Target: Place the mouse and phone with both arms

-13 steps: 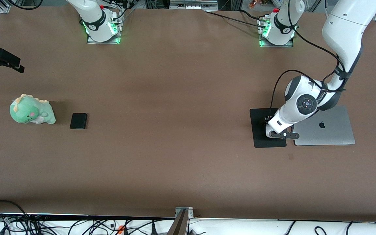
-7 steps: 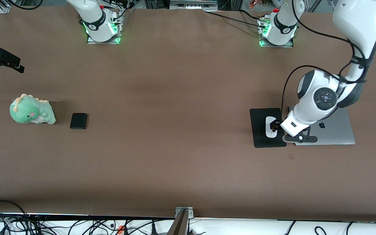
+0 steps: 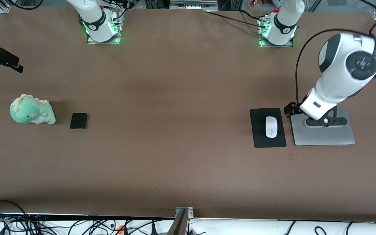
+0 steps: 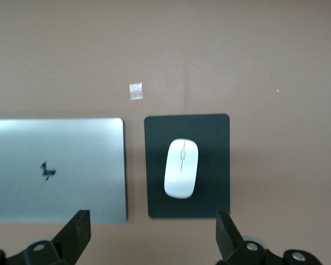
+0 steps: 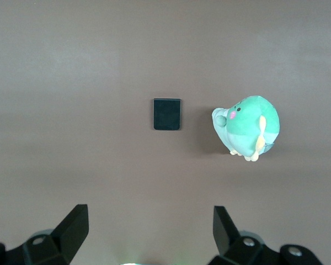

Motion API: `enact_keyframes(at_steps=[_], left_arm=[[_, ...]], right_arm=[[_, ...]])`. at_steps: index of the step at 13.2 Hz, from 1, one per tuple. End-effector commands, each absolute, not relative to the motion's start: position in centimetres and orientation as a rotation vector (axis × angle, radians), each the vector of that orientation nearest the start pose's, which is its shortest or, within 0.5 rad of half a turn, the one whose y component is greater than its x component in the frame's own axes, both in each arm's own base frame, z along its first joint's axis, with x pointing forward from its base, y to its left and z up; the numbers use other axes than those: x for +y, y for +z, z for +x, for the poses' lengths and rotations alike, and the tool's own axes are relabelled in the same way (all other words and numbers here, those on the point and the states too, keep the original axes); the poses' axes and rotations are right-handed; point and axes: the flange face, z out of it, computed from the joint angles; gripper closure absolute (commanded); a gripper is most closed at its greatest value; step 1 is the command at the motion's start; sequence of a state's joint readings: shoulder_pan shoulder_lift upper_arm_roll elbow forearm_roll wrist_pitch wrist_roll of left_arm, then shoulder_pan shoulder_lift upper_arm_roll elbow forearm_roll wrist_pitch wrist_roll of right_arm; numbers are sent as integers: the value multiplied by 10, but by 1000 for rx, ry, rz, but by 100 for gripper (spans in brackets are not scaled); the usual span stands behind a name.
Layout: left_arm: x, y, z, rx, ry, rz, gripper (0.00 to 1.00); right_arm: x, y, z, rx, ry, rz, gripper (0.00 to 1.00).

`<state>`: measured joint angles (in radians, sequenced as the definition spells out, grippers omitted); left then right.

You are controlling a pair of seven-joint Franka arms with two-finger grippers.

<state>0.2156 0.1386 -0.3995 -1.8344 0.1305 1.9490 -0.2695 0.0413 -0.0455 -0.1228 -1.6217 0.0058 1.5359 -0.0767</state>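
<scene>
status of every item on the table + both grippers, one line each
mouse: lying free on the mouse pad
phone: flat on the table, beside the dinosaur plush, untouched
laptop: lid closed, beside the mouse pad
left gripper: open, empty, raised over the laptop
right gripper: open, empty, waiting up over the right arm's end of the table

White jointed arms (image 3: 338, 81), black cables, black claws, green-lit bases (image 3: 103, 32).
</scene>
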Motion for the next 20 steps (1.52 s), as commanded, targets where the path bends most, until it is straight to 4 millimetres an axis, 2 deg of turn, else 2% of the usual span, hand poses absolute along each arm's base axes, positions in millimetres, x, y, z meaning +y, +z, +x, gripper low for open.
enact_keyframes(at_steps=[1,3,5,6,7,10,12,14,20], left_arm=[[-88,511,582,-53,64,-3073,0],[-88,534,578,-20,125,-3082,0],[-82,558,572,9,115,-3099,0],[-79,564,568,5,120,-3095,0],[-85,574,560,12,113,-3093,0],[-83,603,539,4,67,-3098,0],[-72,600,530,41,83,-3108,0],[-58,599,530,29,93,-3118,0],[-60,605,531,10,81,-3118,0]], right_arm=[[-43,629,535,24,72,-3135,0],[-43,628,535,24,74,-3135,0],[-43,629,535,24,72,-3135,0],[-43,629,535,24,72,-3135,0],[-43,629,535,26,72,-3135,0],[-42,629,535,21,70,-3135,0],[-42,629,535,19,70,-3135,0],[-41,630,535,19,67,-3134,0],[-38,633,536,9,60,-3136,0]])
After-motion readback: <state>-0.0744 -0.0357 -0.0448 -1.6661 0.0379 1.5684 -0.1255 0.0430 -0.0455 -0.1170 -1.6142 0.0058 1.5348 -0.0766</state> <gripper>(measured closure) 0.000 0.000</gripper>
